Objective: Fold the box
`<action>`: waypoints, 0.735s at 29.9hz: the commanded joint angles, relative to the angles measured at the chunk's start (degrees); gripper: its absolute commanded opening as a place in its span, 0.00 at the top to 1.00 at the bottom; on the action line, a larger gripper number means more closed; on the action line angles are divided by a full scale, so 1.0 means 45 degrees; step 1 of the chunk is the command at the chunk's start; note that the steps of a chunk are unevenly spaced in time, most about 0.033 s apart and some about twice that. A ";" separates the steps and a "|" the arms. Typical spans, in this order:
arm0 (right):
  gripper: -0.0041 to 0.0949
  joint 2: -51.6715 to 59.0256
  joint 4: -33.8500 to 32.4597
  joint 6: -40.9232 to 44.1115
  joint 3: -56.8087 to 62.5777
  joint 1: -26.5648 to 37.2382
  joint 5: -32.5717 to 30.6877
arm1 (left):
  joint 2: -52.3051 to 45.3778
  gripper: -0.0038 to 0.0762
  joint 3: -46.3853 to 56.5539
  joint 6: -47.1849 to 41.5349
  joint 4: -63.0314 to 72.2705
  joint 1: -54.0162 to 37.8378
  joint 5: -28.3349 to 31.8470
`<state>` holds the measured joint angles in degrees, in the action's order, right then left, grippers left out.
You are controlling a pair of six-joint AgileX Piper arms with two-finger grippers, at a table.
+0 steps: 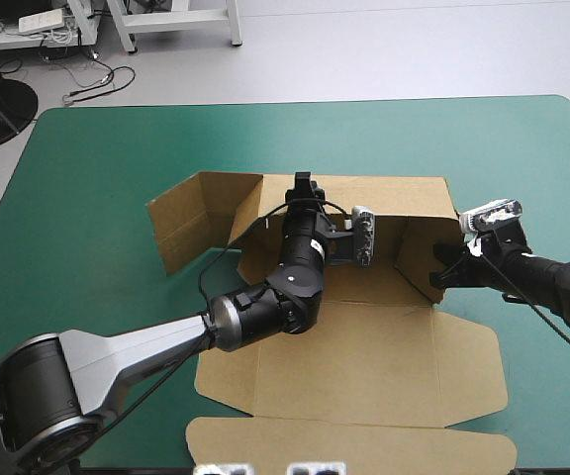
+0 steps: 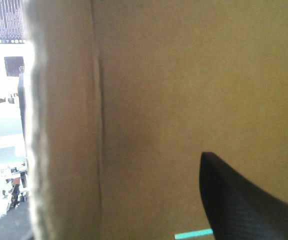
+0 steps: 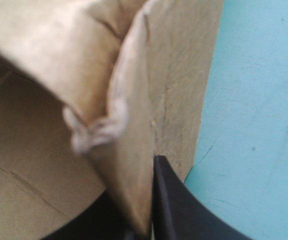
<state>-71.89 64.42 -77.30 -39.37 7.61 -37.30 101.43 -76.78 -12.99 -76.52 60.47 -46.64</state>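
Nearest me, the box (image 1: 364,361) has its near flap (image 1: 349,445) flat at the table's (image 1: 87,168) near edge. The rest spreads mid-table with the far wall (image 1: 394,198) up. My right gripper (image 3: 143,205) is nearly closed, pinching the end wall (image 1: 419,265). My left gripper (image 1: 303,188) is at the far wall's middle; I cannot tell whether it grips. I'd swing the end wall inward slowly, steadying the far wall upright.

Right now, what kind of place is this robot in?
Probably a robot lab or test workshop: a grey jointed robot arm and a black robot arm work on a cut brown cardboard box, on a table with a teal-green cover.
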 commanded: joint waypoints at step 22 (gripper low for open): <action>0.96 0.0175 0.0286 0.0293 -0.0335 0.0005 -0.0928 | -0.4197 0.95 -0.0996 -0.1867 -0.1136 0.2281 -0.0226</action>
<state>-72.31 64.79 -76.69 -39.37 7.61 -39.92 86.37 -79.24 -19.17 -78.03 71.33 -48.86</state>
